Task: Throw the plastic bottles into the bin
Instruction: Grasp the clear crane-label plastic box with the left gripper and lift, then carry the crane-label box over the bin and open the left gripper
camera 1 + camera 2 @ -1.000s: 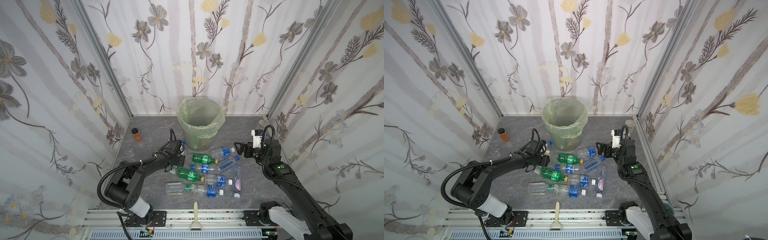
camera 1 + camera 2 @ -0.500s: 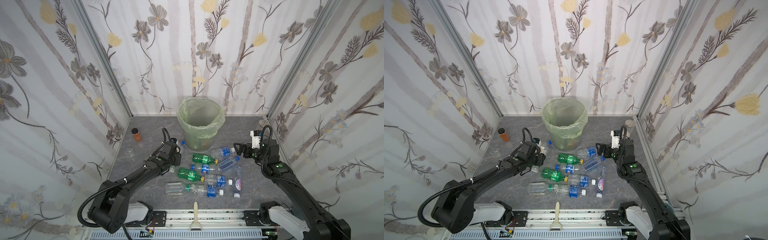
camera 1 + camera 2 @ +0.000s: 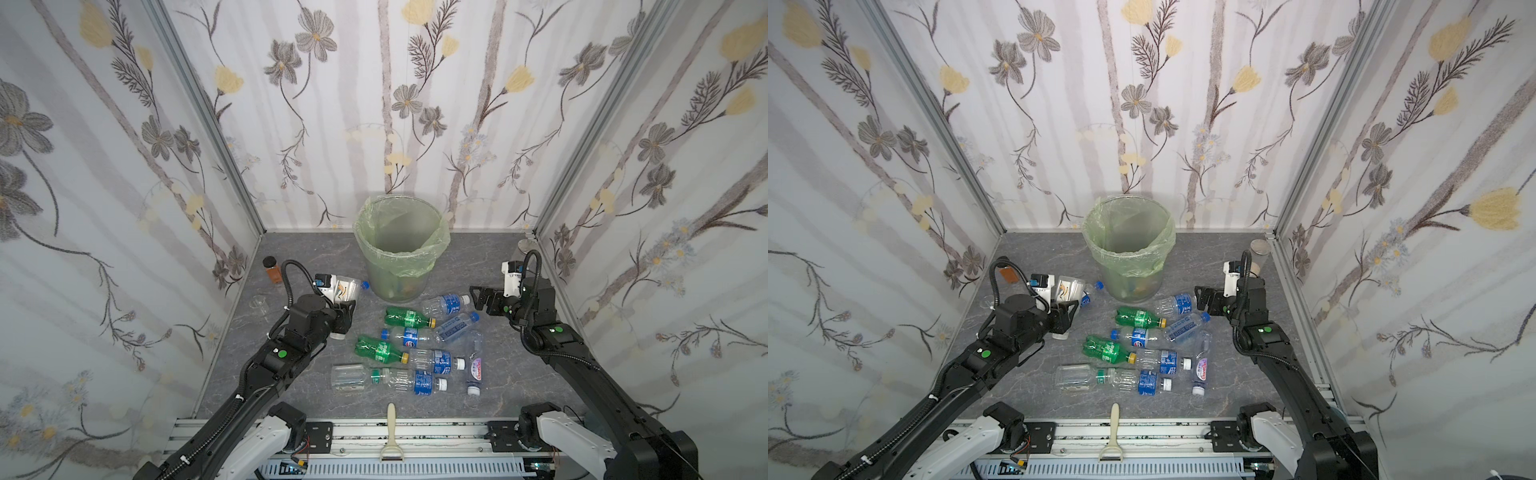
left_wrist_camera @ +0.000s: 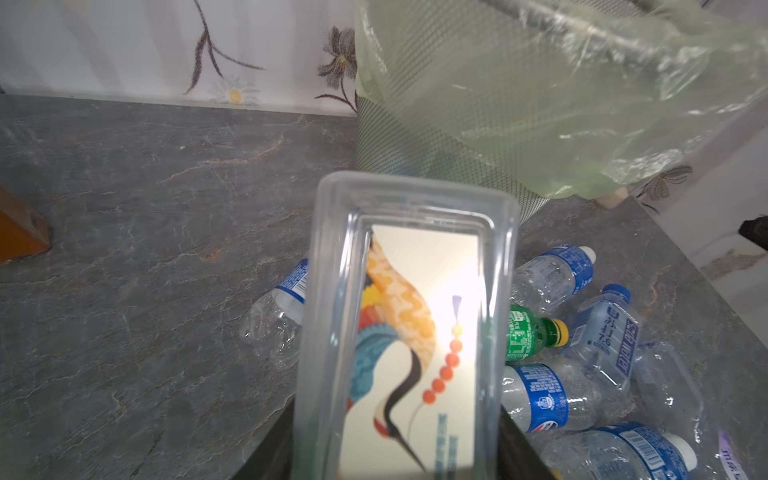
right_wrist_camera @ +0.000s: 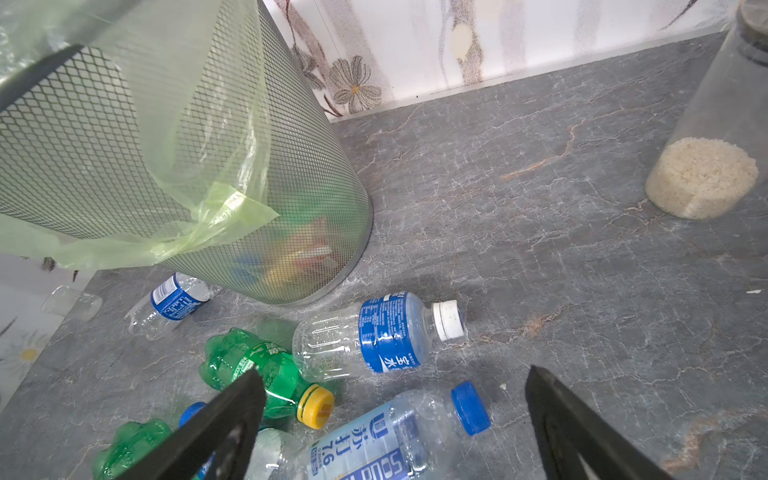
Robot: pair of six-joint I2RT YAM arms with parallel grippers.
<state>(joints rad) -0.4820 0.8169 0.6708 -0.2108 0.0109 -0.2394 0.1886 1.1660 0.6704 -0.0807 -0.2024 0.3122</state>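
Counter: grey stone look, carries everything.

Bin: back middle, mesh wall, green-lined. Coloured shapes show blurred through the mesh at the bottom, probably bottles already in.

Left gripper: just left of the bin base, clamped on a flat bottle. The flat bottle is clear and rectangular with a printed label, and the jaws sit on its two narrow sides. Cannot tell if it is clear of the counter.

Right gripper: jaws wide, nothing in them, hovering over the right edge of the pile.

Bottles: nine or ten on their sides in front of the bin, between the arms, several touching. A stray bottle lies just beside the bin base.

Handling, my read:
- All look empty, so light.
- Walls are thin and some are dented, so a hard squeeze will crush them.
- Round and smooth, so they will roll or squirt out of a loose grip.
- Take round ones mid body on the label, jaws square to the long axis.
- White-cap bottle has free sides and looks the easiest pick for the right gripper.
- Flat bottle is stiffer at its edges and the grip looks sound. It needs lifting above the rim before release.
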